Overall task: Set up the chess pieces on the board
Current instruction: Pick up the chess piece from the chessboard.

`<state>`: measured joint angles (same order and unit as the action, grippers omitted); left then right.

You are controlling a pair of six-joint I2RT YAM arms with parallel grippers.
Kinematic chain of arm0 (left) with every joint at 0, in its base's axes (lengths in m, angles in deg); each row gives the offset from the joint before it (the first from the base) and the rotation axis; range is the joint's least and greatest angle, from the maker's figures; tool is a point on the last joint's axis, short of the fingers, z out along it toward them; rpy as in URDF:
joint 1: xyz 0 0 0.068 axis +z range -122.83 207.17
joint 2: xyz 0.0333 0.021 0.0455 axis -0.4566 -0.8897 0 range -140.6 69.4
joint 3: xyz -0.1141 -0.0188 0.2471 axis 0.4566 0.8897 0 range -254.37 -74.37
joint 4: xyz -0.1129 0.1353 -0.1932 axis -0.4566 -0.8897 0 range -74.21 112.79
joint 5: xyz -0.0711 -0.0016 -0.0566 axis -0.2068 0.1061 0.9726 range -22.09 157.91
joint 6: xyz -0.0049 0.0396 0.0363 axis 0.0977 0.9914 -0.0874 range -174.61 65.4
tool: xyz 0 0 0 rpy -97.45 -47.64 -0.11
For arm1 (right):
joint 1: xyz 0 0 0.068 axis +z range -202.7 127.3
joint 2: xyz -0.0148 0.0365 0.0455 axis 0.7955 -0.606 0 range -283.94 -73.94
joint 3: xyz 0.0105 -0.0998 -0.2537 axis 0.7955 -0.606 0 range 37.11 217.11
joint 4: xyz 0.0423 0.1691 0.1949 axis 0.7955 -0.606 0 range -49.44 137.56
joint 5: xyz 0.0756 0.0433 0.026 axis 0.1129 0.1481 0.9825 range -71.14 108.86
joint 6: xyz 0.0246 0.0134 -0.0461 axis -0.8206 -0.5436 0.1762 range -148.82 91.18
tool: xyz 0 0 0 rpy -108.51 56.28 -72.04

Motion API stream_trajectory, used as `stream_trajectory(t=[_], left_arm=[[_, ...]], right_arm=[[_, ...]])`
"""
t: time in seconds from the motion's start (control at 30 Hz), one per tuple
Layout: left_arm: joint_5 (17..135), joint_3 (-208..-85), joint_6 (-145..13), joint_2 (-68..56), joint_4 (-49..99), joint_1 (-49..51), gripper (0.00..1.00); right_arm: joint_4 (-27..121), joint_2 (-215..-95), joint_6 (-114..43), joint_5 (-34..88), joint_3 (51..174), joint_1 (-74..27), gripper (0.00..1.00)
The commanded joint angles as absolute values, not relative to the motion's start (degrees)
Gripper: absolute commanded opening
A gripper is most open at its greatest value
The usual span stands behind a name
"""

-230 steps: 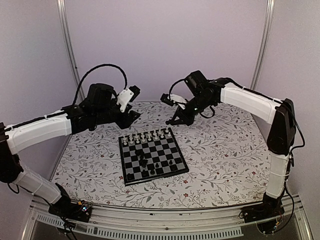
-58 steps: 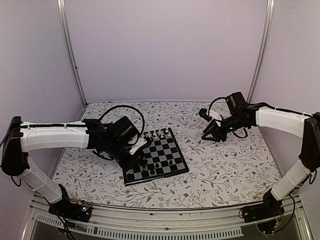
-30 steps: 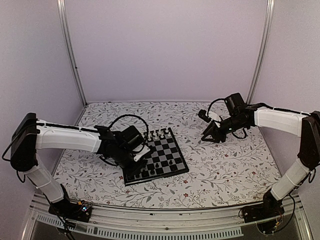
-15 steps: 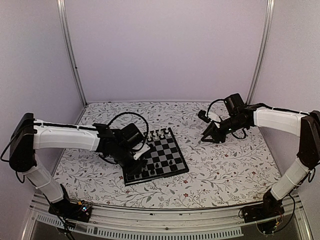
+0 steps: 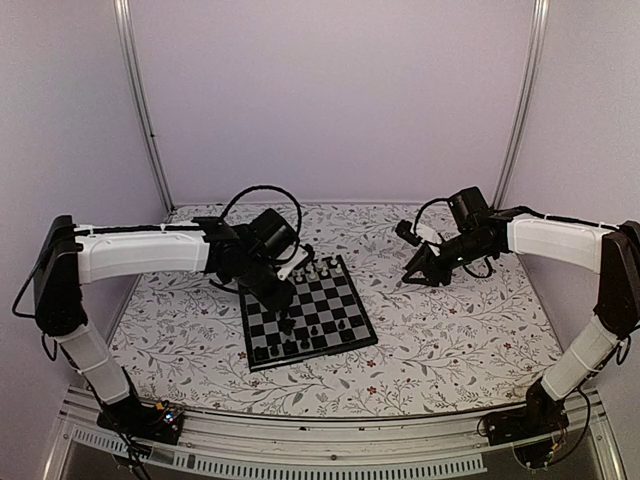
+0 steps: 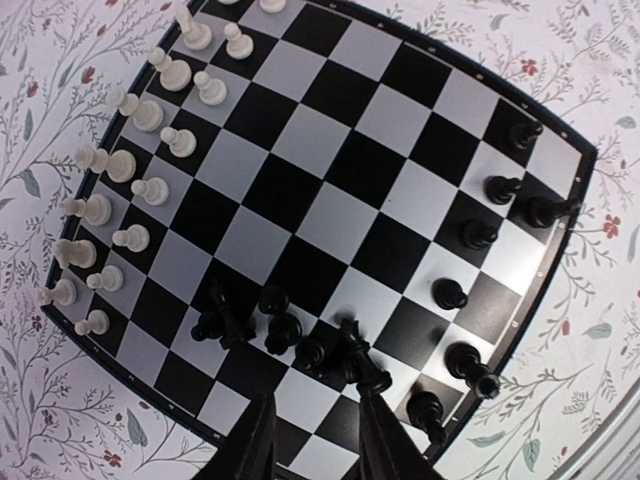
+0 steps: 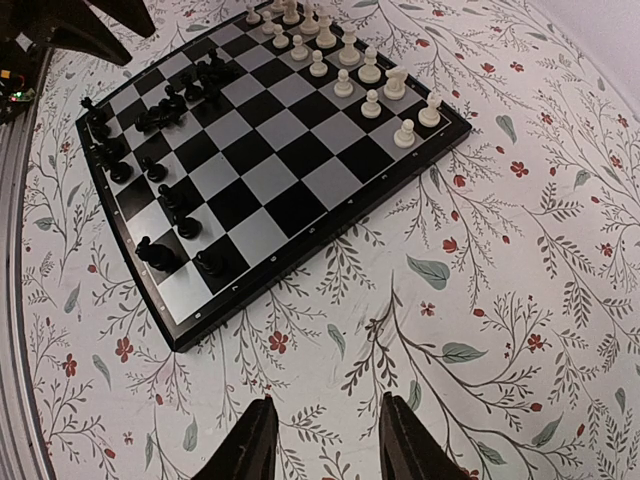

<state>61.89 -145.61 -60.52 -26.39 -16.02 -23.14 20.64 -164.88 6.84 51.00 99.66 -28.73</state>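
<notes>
Since half a second ago my left arm has lifted and swung toward the far left corner of the board, while my right arm has stayed where it was.

My left tool (image 6: 316,397) hangs above the board (image 6: 360,170) with its two fingers (image 6: 255,445) apart and nothing between them. Just ahead of the fingertips in the wrist view, a bunch of black pieces (image 6: 285,330) crowds together over a few squares. Some of them lean on each other, and I cannot tell which stand upright. More black pieces stand singly (image 6: 478,235) along the near edge, spread out and apart from one another. On the opposite edge the white pieces (image 6: 148,117) stand in two tidy rows. The middle squares between the two colours are bare.

My right tool (image 7: 328,400) is well to the right of the board, pointing down and back toward it. Its fingers are also spread, gripping nothing. Under them lies only the flowered tabletop (image 7: 480,300), and the board's near corner is ahead in the wrist view.

The board rests flat on the tabletop between my two arms, turned slightly askew, with the white rows on the far side.
</notes>
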Motion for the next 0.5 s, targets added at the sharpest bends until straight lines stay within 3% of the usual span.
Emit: stream_trajectory(t=[0.0,0.47], left_arm=[[59.2,-149.0,-59.1,-30.6,-16.2,-21.1,0.32],[60.9,-155.2,-56.0,-41.7,-17.8,-17.7,0.34]], right_arm=[[20.6,-165.2,7.3,51.7,99.4,-28.8,0.36],[20.5,-165.9,7.7,51.4,99.2,-28.8,0.37]])
